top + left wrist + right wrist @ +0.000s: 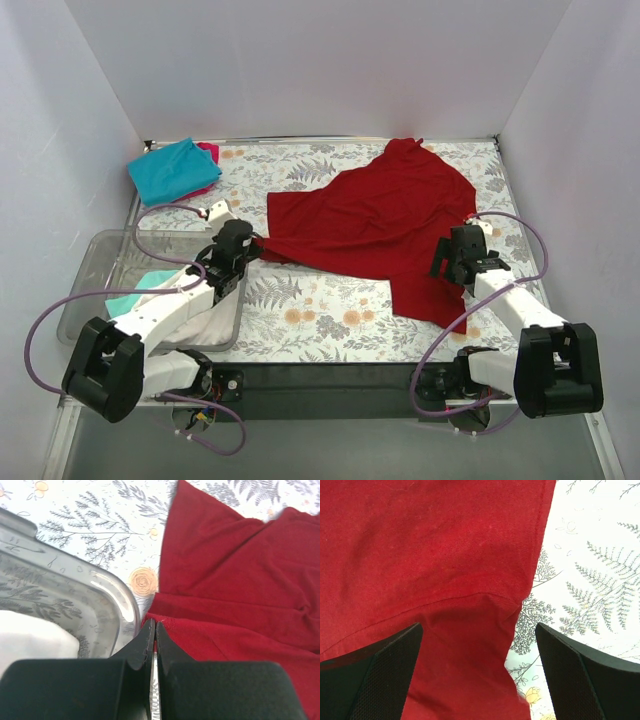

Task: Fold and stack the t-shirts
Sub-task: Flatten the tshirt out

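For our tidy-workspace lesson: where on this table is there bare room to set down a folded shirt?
Bare table lies up front between the bin and the red shirt, and at the back between the teal shirt and it. Crowded: around the bin and under the right claw.

The big shirt (375,215) lies spread out on the middle and right of the table (320,300). A small pile of folded shirts (170,170) sits in the far left corner, behind the bin (100,255), which is at the near left with more shirts (200,325) inside it under the left arm. The left gripper (250,247) is between the bin and the big shirt, pinching its left corner, and the right gripper (447,262) hangs over its near right part, fingers apart.
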